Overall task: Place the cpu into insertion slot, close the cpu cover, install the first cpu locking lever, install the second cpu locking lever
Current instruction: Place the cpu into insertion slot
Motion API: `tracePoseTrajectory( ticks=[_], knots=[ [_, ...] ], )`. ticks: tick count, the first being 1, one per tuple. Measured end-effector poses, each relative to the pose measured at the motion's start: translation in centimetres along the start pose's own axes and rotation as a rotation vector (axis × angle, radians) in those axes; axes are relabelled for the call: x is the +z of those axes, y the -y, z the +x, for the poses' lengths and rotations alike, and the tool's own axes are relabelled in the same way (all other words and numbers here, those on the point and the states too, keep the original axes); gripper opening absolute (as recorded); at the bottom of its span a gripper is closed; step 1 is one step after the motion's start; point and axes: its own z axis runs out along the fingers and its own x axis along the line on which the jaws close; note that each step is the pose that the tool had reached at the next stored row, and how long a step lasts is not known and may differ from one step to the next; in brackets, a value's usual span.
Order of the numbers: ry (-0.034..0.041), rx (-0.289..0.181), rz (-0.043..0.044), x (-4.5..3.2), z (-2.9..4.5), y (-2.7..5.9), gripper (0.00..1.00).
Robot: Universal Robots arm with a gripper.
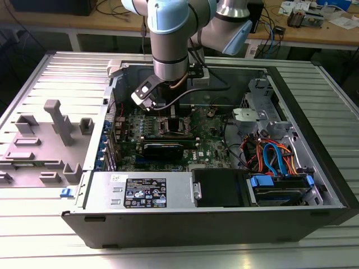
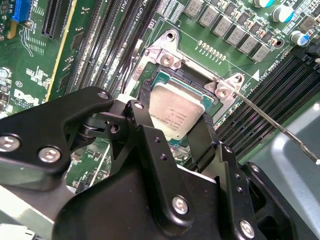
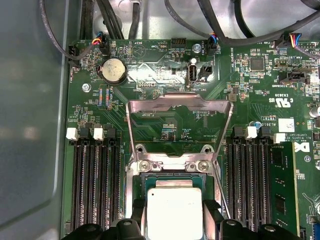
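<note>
Gripper [image 2: 176,131]: narrow, fingers [image 2: 146,131] pressed against two opposite edges of the cpu [image 2: 176,111], so I log it as gripped.

The cpu, silver top up, sits directly over the insertion slot [image 2: 166,56]. I cannot tell whether it is fully seated or resting just above the contacts.

Step one: in hand, close to done by my judgement, but not released.

Just beyond the chip in the first wrist view, the cpu [image 3: 172,212] lies next to the slot's screwed metal rim [image 3: 172,165]. Past that rim the cpu cover [image 3: 180,104] stands swung up and open, board visible through its cut-out. Cover step: not done.

Locking levers: one thin wire lever [image 2: 272,125] juts out from the slot corner, unlatched; the other [image 2: 133,64] also looks loose. Neither is installed.

Furthest out, in the exterior view, my arm reaches down into the open computer case [image 1: 224,224], gripper [image 1: 170,115] over the board.
</note>
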Motion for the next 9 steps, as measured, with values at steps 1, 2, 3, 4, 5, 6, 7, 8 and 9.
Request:
tracePoseTrajectory(
  ticks=[1, 2, 3, 4, 5, 6, 7, 8, 9],
  knots=[
    [0.0000, 0.000, 0.0000, 0.00, 0.00, 0.00, 0.54],
    [0.0000, 0.000, 0.0000, 0.00, 0.00, 0.00, 0.54],
    [0.0000, 0.000, 0.0001, 0.00, 0.00, -0.01, 0.54],
    [-0.0001, 0.000, 0.0002, 0.01, 0.00, -0.03, 0.54],
    [-0.0001, 0.002, 0.0002, 0.01, 0.00, -0.06, 0.54],
    [-0.0001, 0.003, 0.0000, 0.02, 0.00, -0.07, 0.54],
    [0.0001, 0.003, 0.0000, 0.01, 0.00, -0.08, 0.54],
    [0.0001, 0.003, 0.0001, 0.01, 0.00, -0.09, 0.54],
    [0.0002, 0.003, 0.0000, 0.01, 0.00, -0.09, 0.54]
  ],
)
